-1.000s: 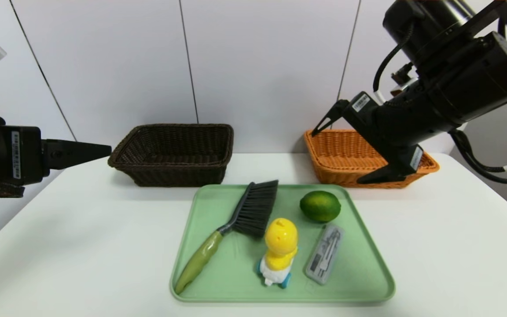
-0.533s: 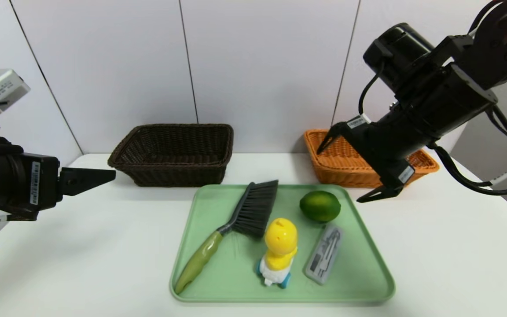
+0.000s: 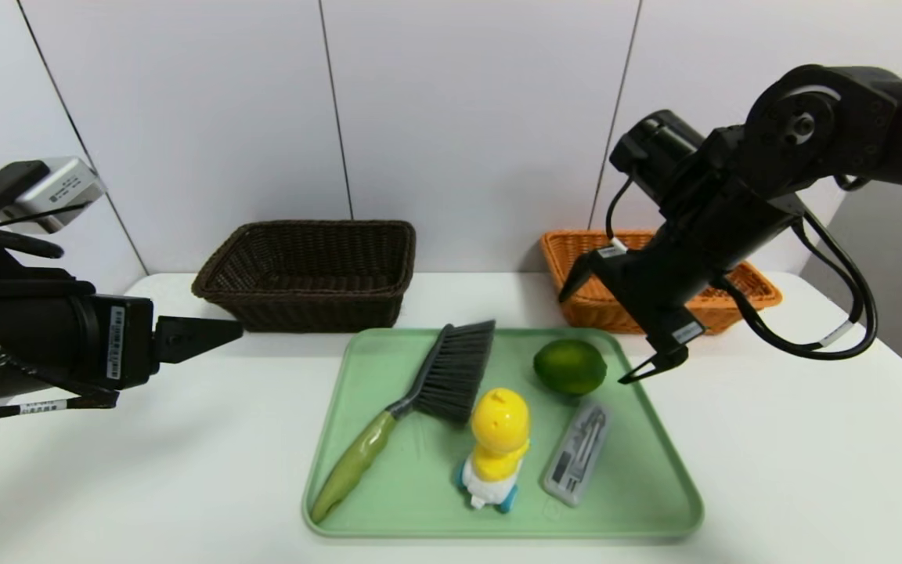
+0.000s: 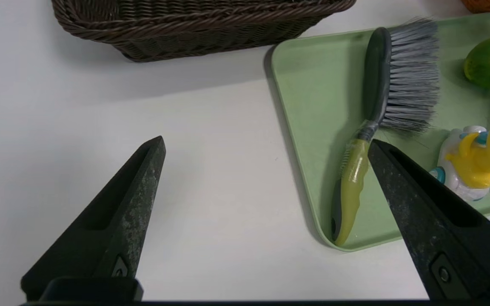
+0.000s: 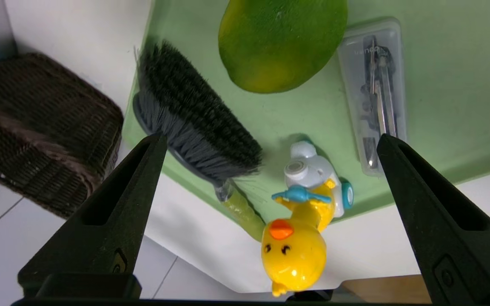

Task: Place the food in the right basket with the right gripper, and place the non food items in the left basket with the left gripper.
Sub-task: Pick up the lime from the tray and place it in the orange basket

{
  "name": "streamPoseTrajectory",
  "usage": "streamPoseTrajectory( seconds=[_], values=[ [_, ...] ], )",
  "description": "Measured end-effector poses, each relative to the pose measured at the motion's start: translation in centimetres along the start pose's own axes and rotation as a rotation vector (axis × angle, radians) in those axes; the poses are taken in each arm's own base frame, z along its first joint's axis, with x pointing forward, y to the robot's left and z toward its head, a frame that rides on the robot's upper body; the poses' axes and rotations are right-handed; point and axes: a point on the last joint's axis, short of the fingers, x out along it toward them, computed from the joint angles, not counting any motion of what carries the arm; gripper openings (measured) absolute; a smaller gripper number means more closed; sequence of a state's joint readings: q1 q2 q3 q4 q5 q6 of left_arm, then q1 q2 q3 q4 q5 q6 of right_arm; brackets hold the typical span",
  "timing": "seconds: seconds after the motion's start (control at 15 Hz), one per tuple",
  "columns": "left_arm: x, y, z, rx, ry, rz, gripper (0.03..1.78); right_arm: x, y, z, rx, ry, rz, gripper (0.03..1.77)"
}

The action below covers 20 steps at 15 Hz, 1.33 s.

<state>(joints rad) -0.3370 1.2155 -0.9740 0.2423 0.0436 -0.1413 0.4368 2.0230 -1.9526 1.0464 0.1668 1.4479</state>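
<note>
The green lime (image 3: 569, 366) lies at the back right of a pale green tray (image 3: 639, 501). On the same tray are a grey-bristled brush (image 3: 451, 372) with a green handle, a yellow toy (image 3: 499, 439) standing upright, and a flat grey case (image 3: 578, 453). My right gripper (image 3: 592, 339) hangs open just above and right of the lime (image 5: 282, 42), holding nothing. My left gripper (image 3: 236, 330) is open over the bare table left of the tray, short of the brush (image 4: 402, 80). The dark brown left basket (image 3: 310, 274) and the orange right basket (image 3: 576, 266) stand behind.
The white table (image 3: 146, 439) ends at a pale wall right behind the baskets. The right arm's body partly covers the orange basket. The tray's left rim (image 4: 287, 127) lies between my left gripper (image 4: 266, 141) and the brush handle.
My right arm has come down and leftward from over the orange basket to just beside the lime. My left gripper has advanced to the right, toward the tray. Nothing on the tray has moved.
</note>
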Motion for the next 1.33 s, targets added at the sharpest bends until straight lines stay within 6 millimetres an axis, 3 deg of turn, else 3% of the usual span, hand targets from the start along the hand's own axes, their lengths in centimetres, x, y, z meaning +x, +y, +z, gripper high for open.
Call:
streamPoseTrajectory(
  seconds=[0.4,0.73,1.33],
  values=[
    [1.7,-0.3,0.0,0.008,0.015,0.023,1.69,2.8,0.1,1.8,0.037,-0.005,-0.072,1.71],
    [2.7,-0.7,-0.3,0.017,0.017,0.028,1.69,4.6,0.2,2.1,0.045,0.002,-0.109,1.71],
    [2.9,-0.7,-0.8,0.017,0.037,0.030,1.69,6.1,0.3,1.9,0.043,0.022,-0.127,1.71]
  ],
)
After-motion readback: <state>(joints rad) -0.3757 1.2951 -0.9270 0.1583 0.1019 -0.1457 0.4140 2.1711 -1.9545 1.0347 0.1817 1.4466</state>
